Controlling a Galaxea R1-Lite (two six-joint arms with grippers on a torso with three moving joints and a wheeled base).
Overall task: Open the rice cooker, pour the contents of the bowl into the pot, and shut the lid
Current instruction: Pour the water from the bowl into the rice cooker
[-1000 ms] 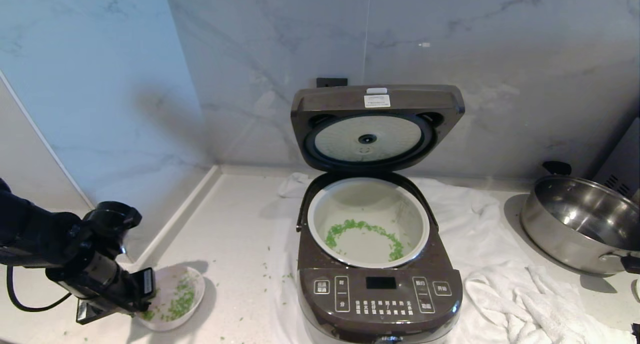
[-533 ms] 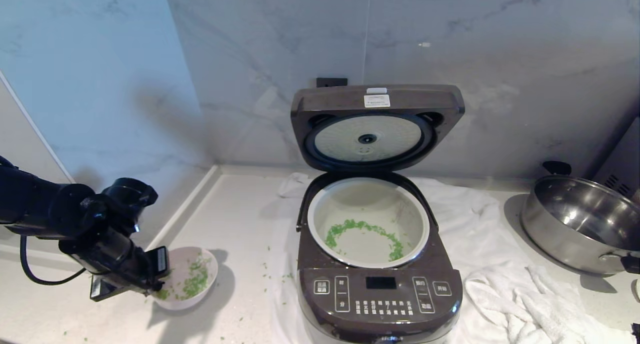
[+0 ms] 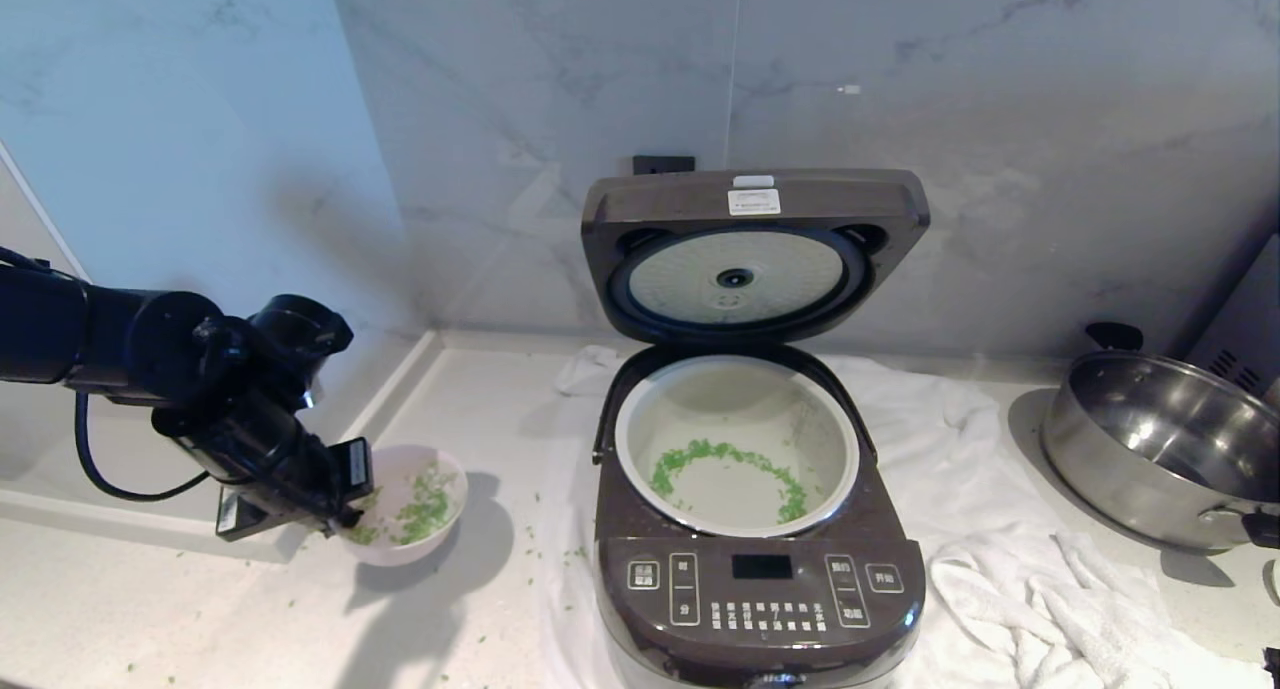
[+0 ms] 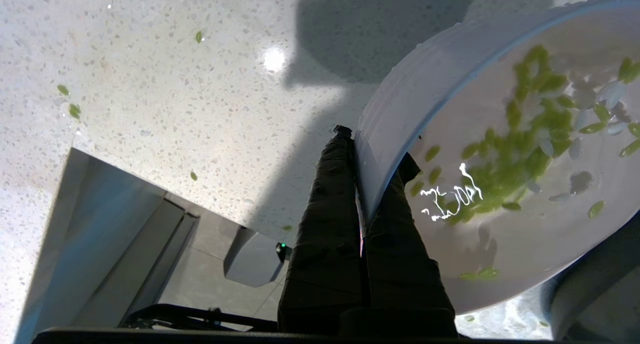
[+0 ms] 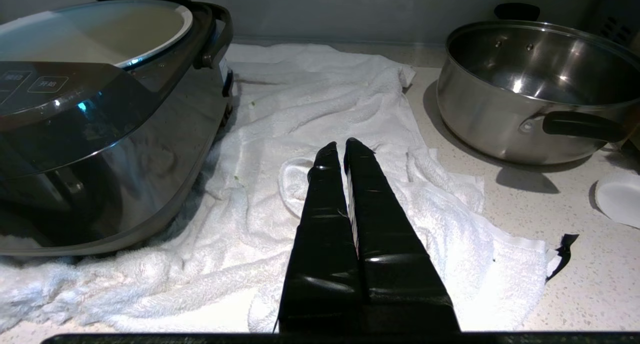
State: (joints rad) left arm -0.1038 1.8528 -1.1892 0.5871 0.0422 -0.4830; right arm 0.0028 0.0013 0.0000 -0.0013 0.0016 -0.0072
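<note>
The rice cooker (image 3: 760, 589) stands in the middle of the counter with its lid (image 3: 752, 254) swung up, silvery underside showing. Its pale pot (image 3: 640, 409) holds a ring of green bits (image 3: 725, 459). To the cooker's left, my left gripper (image 3: 345, 509) is shut on the near rim of the pale pink bowl (image 3: 440, 509), which hangs above the counter and casts a shadow below it. Green bits (image 4: 520, 144) lie inside the bowl (image 4: 400, 109); one finger (image 4: 330, 194) is outside the rim, the other inside. My right gripper (image 5: 340, 149) is shut and empty over a white towel (image 5: 310, 99), right of the cooker (image 5: 100, 134).
A shiny steel pan (image 3: 1160, 449) with black handles sits at the right, also seen as the pan (image 5: 525, 89) in the right wrist view. White towels (image 3: 1040, 589) lie under and right of the cooker. Green bits are scattered on the counter (image 3: 480, 419). Marble walls close the back and left.
My left arm has lifted the bowl off the counter and carried it up and to the right, toward the cooker. Cooker, lid and pan have not moved.
</note>
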